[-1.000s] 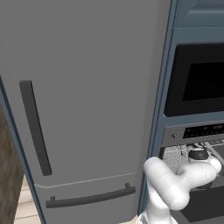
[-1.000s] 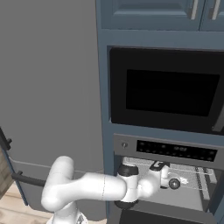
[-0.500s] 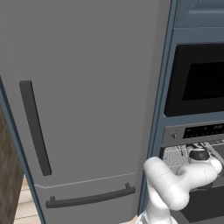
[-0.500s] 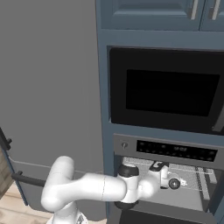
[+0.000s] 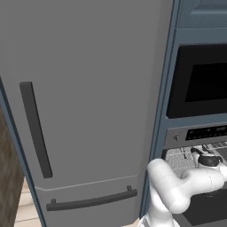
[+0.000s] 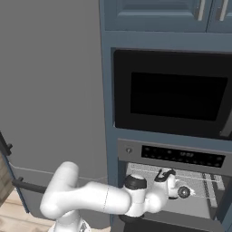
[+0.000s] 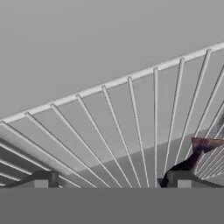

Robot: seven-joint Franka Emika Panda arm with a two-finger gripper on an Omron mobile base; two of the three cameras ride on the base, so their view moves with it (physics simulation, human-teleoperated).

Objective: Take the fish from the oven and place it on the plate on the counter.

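The oven (image 6: 181,156) stands open below its control strip, and my arm reaches into it over the wire rack (image 7: 131,122). My gripper (image 7: 111,180) is open just above the rack, with nothing held between its two dark fingertips (image 7: 41,179). The fish (image 7: 202,151) shows as a dark slim shape with a reddish tail end at the right edge of the hand view, lying on the rack under the right fingertip, its dark body reaching into the gap between the jaws. My wrist (image 6: 174,188) sits inside the oven mouth, which also shows in the left base view (image 5: 199,133). The plate and the counter are out of view.
A black-windowed appliance (image 6: 176,97) is built in directly above the oven. A tall grey fridge (image 5: 88,88) with dark handles stands to the left. Blue-grey cabinet framing (image 6: 106,113) borders the oven column. The oven's back wall (image 7: 87,43) is close ahead.
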